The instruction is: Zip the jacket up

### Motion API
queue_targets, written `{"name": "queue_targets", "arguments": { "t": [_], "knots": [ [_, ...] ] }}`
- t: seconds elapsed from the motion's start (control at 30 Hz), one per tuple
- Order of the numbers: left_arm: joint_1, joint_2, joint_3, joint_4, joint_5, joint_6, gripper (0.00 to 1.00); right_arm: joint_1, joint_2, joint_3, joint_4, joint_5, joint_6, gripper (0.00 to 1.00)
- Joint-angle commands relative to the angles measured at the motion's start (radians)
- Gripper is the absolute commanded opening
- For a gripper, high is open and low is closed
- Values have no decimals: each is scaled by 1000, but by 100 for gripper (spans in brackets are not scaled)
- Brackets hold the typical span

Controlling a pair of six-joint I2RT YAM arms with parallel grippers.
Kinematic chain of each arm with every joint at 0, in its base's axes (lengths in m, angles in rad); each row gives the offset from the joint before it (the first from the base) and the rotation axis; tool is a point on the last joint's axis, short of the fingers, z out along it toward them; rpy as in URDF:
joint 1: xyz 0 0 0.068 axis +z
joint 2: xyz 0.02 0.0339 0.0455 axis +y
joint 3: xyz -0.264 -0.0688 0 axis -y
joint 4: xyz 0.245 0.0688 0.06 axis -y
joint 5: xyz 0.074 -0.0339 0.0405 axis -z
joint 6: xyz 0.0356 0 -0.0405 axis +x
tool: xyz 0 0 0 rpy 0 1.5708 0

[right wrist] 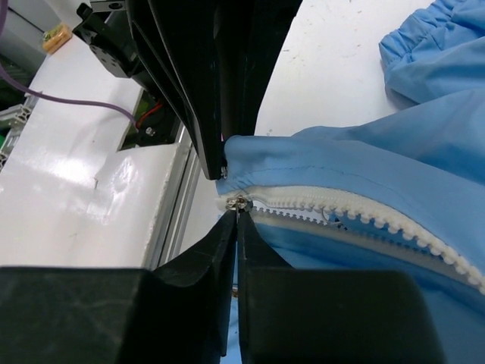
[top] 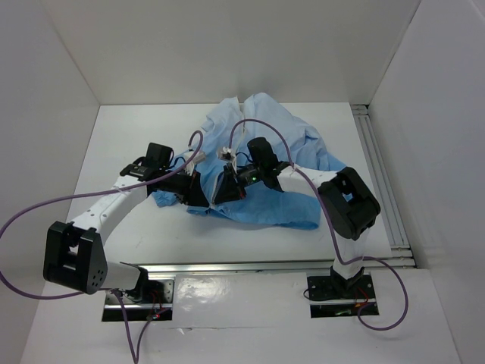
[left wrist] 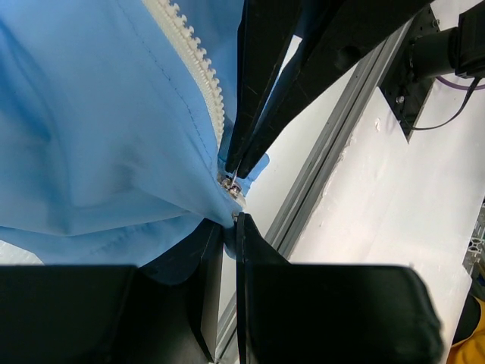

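The light-blue jacket (top: 276, 152) lies crumpled in the middle of the table. Both grippers meet at its near hem. My left gripper (top: 198, 191) is shut on the jacket's bottom edge beside the zipper; in the left wrist view (left wrist: 231, 221) blue fabric is pinched between its tips. My right gripper (top: 224, 189) is shut on the small metal zipper slider (right wrist: 240, 202) at the bottom end of the whitish zipper strip (right wrist: 364, 212); its tips (right wrist: 237, 214) touch the slider. The strip also shows in the left wrist view (left wrist: 198, 68). The teeth beyond the slider lie apart.
An aluminium rail (left wrist: 326, 159) runs along the table's near edge under the grippers. Another rail (top: 379, 174) runs along the right side. White walls enclose the table. Purple cables (top: 45, 205) loop over the arms. A gathered sleeve cuff (right wrist: 432, 45) lies further back.
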Motion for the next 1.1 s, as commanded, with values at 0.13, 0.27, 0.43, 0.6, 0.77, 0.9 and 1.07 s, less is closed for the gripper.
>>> {"name": "queue_targets", "arguments": {
  "t": [0.13, 0.27, 0.43, 0.6, 0.77, 0.9, 1.07],
  "knots": [
    [4, 2, 2, 26, 46, 6, 0, 8, -105, -16, 68, 125, -1, 0],
    [4, 2, 2, 26, 55, 6, 0, 8, -168, -73, 137, 211, 10, 0],
    [4, 2, 2, 26, 55, 6, 0, 8, -182, -73, 137, 243, -2, 0],
    [4, -9, 2, 26, 64, 6, 0, 17, -202, -53, 73, 305, -76, 0],
    [4, -19, -7, 26, 75, 6, 0, 17, -234, -58, 85, 434, -105, 0],
    [4, -19, -16, 26, 75, 6, 0, 17, -254, -72, 140, 510, -114, 0],
    [4, -29, -16, 26, 66, 6, 0, 8, -272, -62, 140, 523, -136, 0]
  ]
}}
